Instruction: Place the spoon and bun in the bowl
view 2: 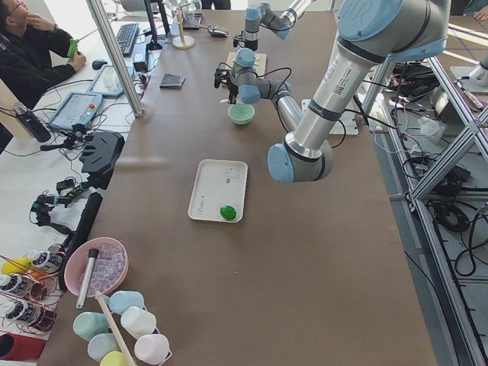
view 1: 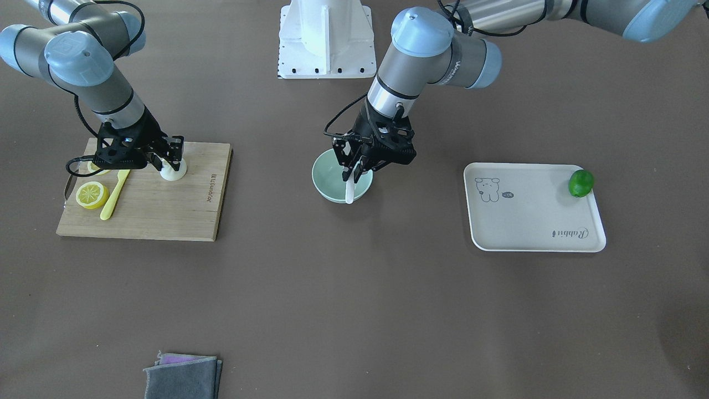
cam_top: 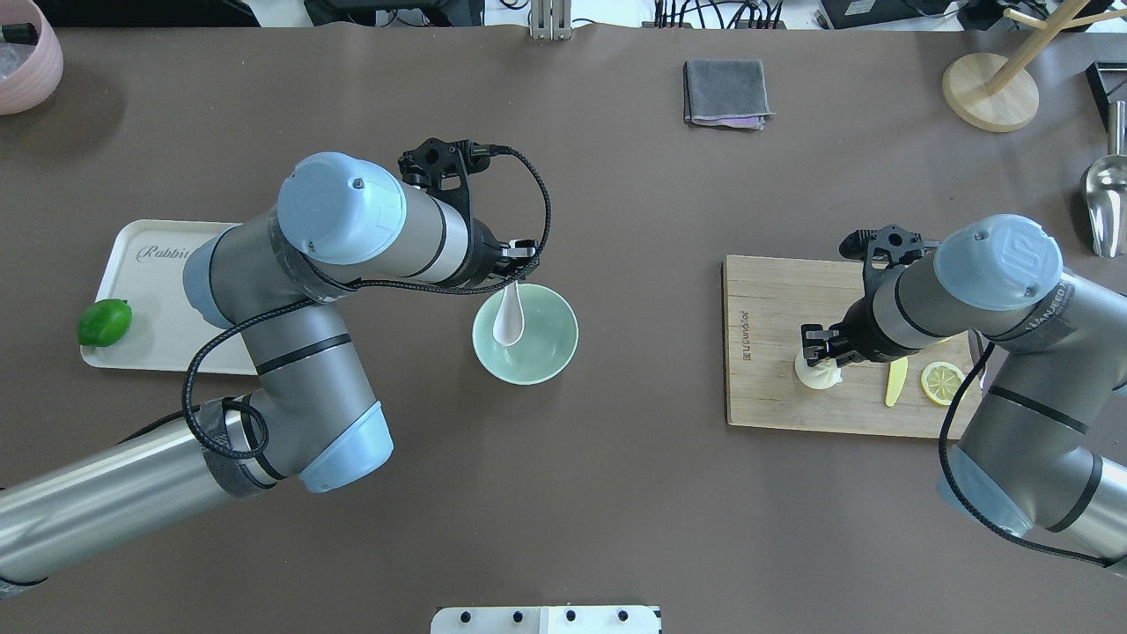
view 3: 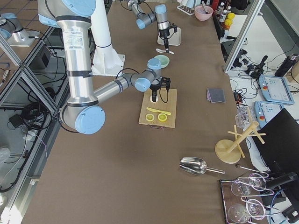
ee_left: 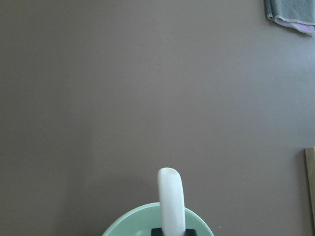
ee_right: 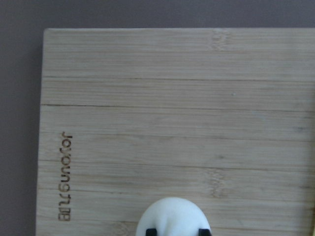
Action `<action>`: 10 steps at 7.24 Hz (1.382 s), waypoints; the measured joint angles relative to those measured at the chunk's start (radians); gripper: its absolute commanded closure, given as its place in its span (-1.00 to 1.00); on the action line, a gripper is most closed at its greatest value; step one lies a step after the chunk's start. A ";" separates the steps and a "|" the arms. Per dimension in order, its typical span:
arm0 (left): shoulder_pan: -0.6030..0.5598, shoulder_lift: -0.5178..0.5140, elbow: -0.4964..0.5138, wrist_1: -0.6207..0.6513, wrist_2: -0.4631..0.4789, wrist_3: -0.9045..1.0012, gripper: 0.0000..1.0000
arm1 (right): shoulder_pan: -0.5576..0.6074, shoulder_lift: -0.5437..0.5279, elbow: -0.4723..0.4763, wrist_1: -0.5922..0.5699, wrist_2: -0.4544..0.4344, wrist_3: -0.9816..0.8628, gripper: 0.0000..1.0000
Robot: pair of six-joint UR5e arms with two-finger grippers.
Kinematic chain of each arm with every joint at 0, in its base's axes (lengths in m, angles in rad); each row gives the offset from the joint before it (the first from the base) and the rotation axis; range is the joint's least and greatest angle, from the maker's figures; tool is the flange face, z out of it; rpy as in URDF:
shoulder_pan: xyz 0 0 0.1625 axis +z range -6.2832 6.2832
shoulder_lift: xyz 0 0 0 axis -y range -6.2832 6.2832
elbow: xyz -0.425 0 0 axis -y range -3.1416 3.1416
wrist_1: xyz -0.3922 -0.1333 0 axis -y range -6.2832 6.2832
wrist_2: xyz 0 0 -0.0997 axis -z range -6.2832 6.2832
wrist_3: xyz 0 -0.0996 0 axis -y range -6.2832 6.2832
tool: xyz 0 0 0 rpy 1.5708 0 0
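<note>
**Spoon poised over the bowl, bun bracketed on the board**

The spoon [cam_top: 508, 319] hangs over the bowl [cam_top: 550, 348], clenched in the left pincer [cam_top: 513, 280] by what looks like its handle. My guess is that lets the broad end drop in cleanly. Whether it touches the bowl, I can't tell.

Clock directions are taken from over the robot's shoulders. At the bowl's three o'clock the bun [cam_top: 819, 373] sits on the wooden cutting board [cam_top: 775, 396]. The right pincer [cam_top: 821, 356] is down over it, a finger on each flank. Biting or only bracketing? I can't tell from here. With one arm per item, neither load should have to wait for the other.

At the bun's three o'clock lie a yellow knife [cam_top: 895, 380] and a lemon slice [cam_top: 942, 382]. At the bowl's nine o'clock is a cream tray [cam_top: 158, 264], with a lime [cam_top: 104, 322] at its eight o'clock edge.

The tabletop is plain brown. A folded grey cloth [cam_top: 726, 91] lies at the bowl's one o'clock, and a wooden rack [cam_top: 990, 92] and a metal scoop [cam_top: 1107, 189] sit in the far corner. An operator [view 2: 27, 46] sits at a desk beyond the far edge.
</note>
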 measured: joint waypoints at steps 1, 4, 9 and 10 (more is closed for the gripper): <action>0.000 0.000 0.000 -0.006 0.003 0.000 1.00 | 0.001 0.005 0.009 -0.001 0.002 0.011 1.00; 0.005 -0.007 0.031 -0.026 0.028 -0.002 1.00 | 0.041 0.052 0.064 -0.062 0.050 0.019 1.00; 0.038 -0.032 0.150 -0.158 0.059 -0.020 1.00 | 0.073 0.110 0.113 -0.142 0.068 0.019 1.00; 0.041 -0.031 0.147 -0.160 0.056 -0.021 1.00 | 0.078 0.115 0.116 -0.147 0.069 0.019 1.00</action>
